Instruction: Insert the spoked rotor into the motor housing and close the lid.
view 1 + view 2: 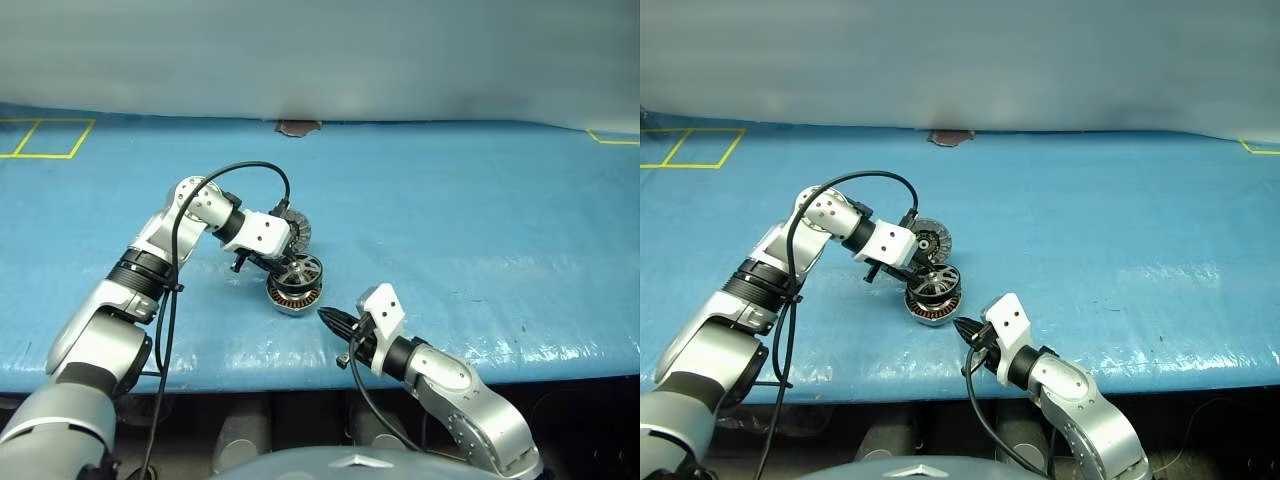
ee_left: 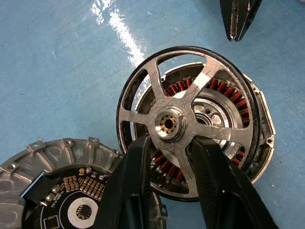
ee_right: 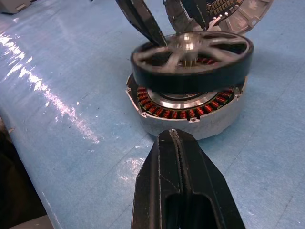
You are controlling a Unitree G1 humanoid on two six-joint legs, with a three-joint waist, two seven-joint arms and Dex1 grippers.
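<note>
The spoked rotor (image 2: 157,83) lies slightly tilted on top of the motor housing (image 3: 190,121), whose copper windings show below it and through its spokes. The housing stands on the blue table surface (image 1: 450,220). The lid (image 1: 932,240) stands open on the housing's far side, its dark inner face towards me, and is still joined at the edge. My left gripper (image 2: 171,143) reaches down over the rotor, open, with one finger on each side of a spoke next to the hub. My right gripper (image 3: 174,138) is shut and empty, and it points at the housing's near wall from a short way off.
The housing sits close to the table's near edge (image 1: 500,365). Yellow tape lines (image 1: 45,140) mark the far left corner, and a brown patch (image 1: 298,127) lies at the far edge. A black cable (image 1: 250,168) loops over my left arm.
</note>
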